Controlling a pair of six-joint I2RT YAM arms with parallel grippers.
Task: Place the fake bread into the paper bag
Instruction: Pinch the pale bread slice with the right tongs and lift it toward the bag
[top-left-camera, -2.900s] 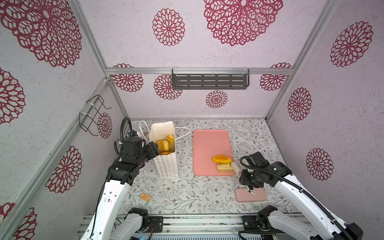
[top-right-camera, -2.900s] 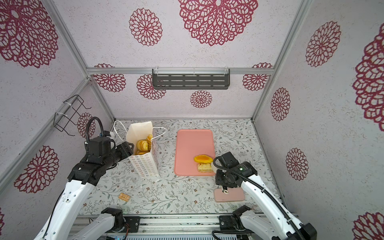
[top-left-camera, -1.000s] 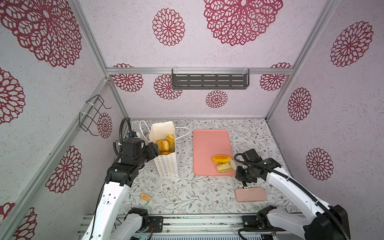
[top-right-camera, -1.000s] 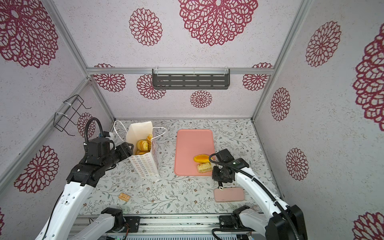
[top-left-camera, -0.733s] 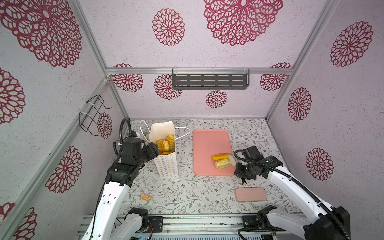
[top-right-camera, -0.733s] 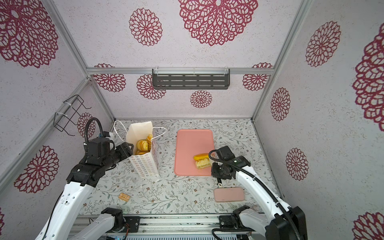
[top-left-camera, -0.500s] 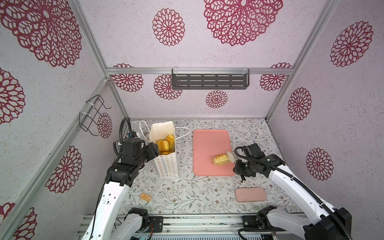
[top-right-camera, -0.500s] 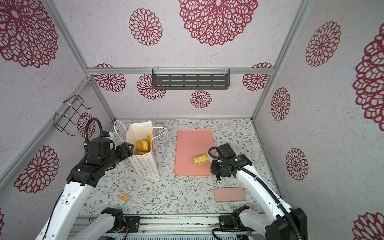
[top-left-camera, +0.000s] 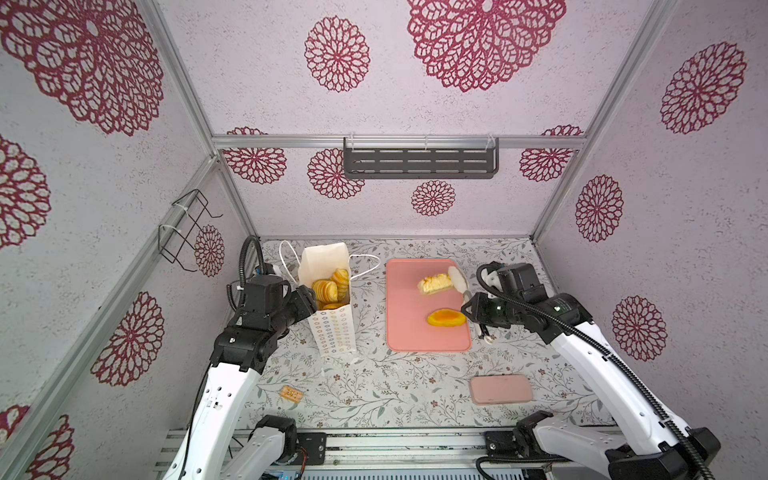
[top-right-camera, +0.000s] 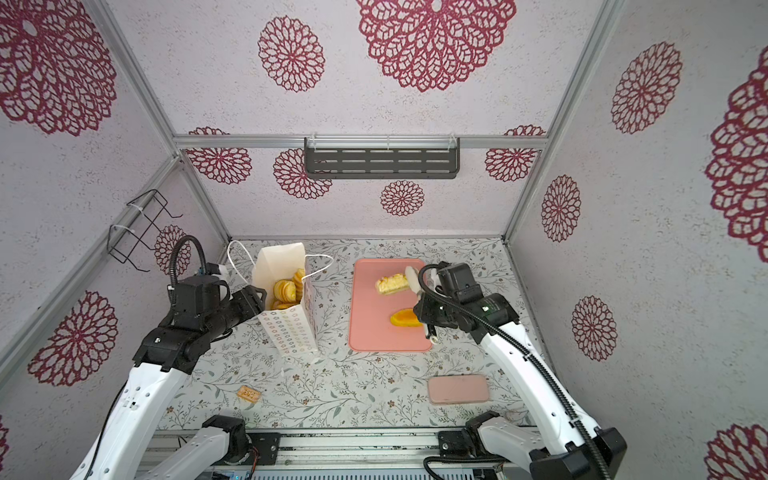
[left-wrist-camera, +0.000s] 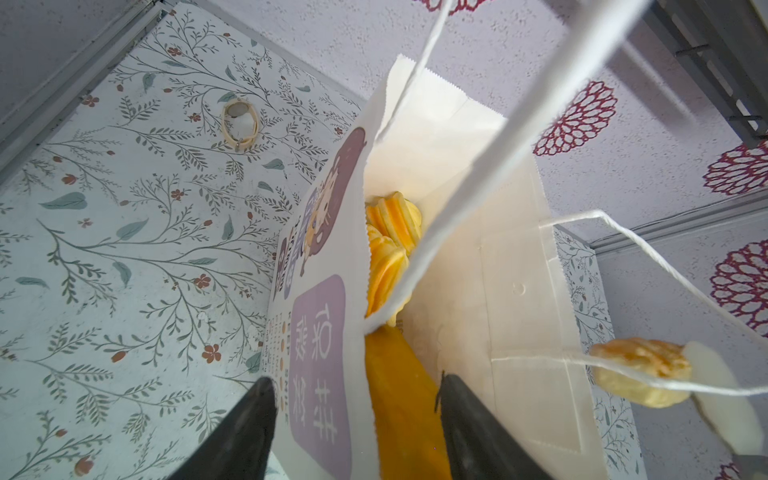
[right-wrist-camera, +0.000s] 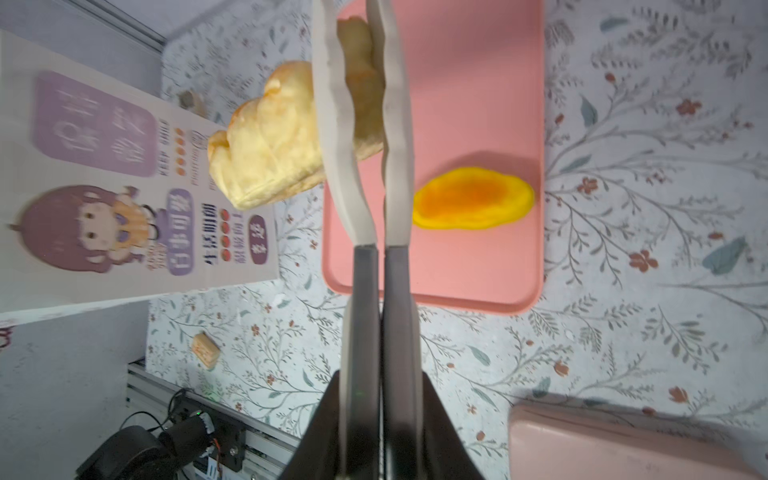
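The white paper bag (top-left-camera: 332, 332) (top-right-camera: 291, 328) stands upright left of the pink tray (top-left-camera: 405, 336). It holds several ridged golden rolls (top-left-camera: 326, 289) and a long orange loaf (left-wrist-camera: 403, 407). My left gripper (top-left-camera: 309, 297) (left-wrist-camera: 353, 386) is open, one finger outside the bag's near wall and one inside beside the loaf. My right gripper (top-left-camera: 478, 309) (right-wrist-camera: 380, 374) is shut on white tongs (right-wrist-camera: 361, 124). The tongs pinch a pale flaky pastry (top-left-camera: 434, 284) (right-wrist-camera: 274, 141) above the tray's far half. An orange oval bun (top-left-camera: 446, 318) (right-wrist-camera: 473, 203) lies on the tray.
A tiny tan cracker (top-left-camera: 291, 393) lies near the front left. A flat pink case (top-left-camera: 500, 389) lies at the front right. The bag's cord handles (left-wrist-camera: 498, 166) hang across the left wrist view. A wire rack (top-left-camera: 187, 232) hangs on the left wall, a dark shelf (top-left-camera: 419, 158) at the back.
The right arm has lifted the pastry in the tongs off the tray's near part and carried it farther back, uncovering the orange bun. The left arm has stayed at the bag.
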